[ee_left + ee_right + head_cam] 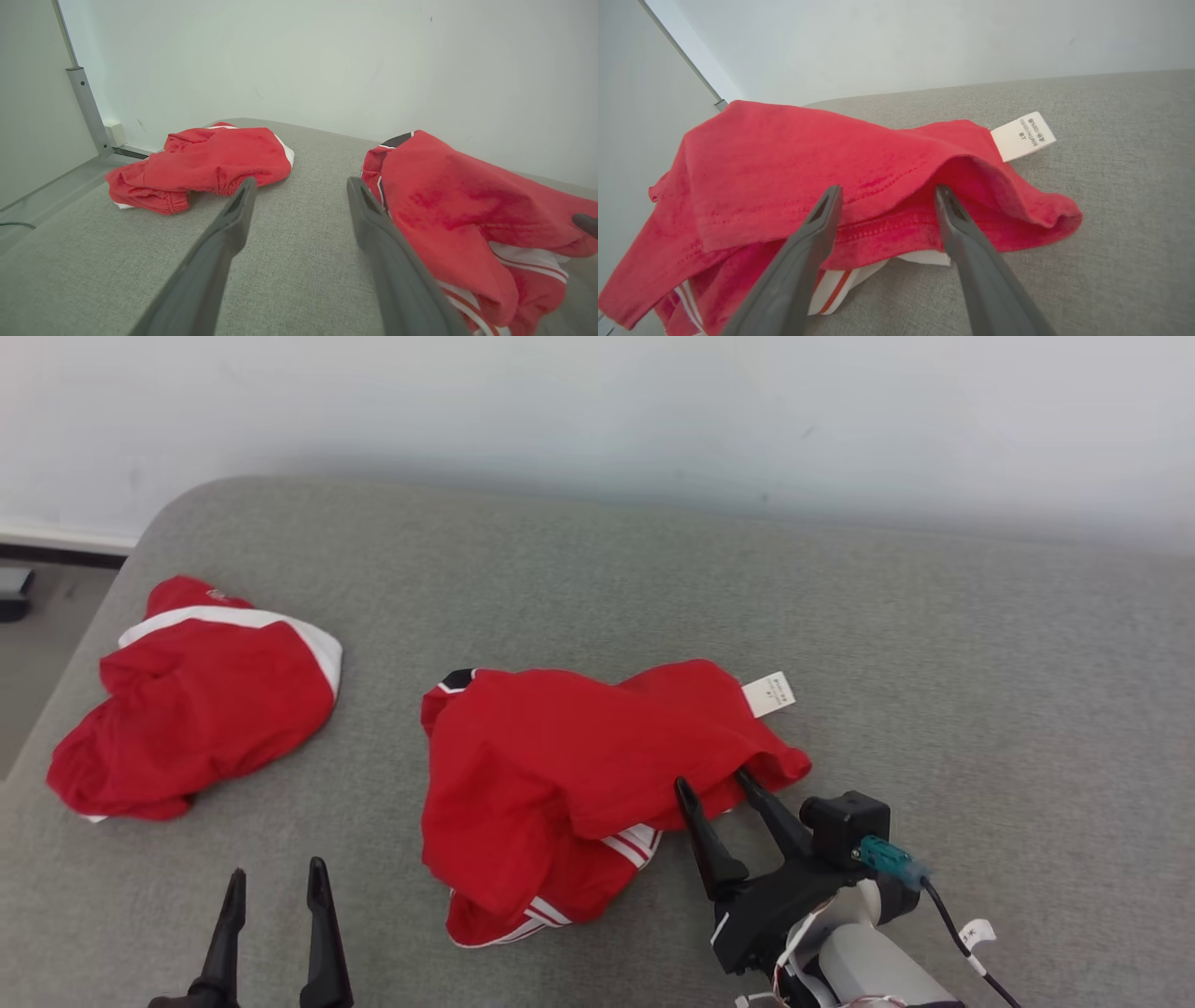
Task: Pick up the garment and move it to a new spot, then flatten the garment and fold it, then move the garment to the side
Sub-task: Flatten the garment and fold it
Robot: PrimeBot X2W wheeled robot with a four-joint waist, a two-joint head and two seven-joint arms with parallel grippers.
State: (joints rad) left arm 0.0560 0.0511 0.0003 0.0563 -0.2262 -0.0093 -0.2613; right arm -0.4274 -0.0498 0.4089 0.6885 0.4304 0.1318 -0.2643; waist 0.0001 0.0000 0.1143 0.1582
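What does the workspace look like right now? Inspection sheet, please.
Surface: grey upholstered surface, rounded far-left corner.
Job's things: crumpled red garment with white stripes in the middle, white label sticking out at its far right edge; not flattened.
Clutter: second red garment with a white band, bunched at the left, apart from the first.
Grippers: right gripper open, fingertips at the crumpled garment's near hem; left gripper open, over bare surface.
Cables: black cable with teal plug at the right wrist.
Surroundings: white wall behind; grey metal post at the left.
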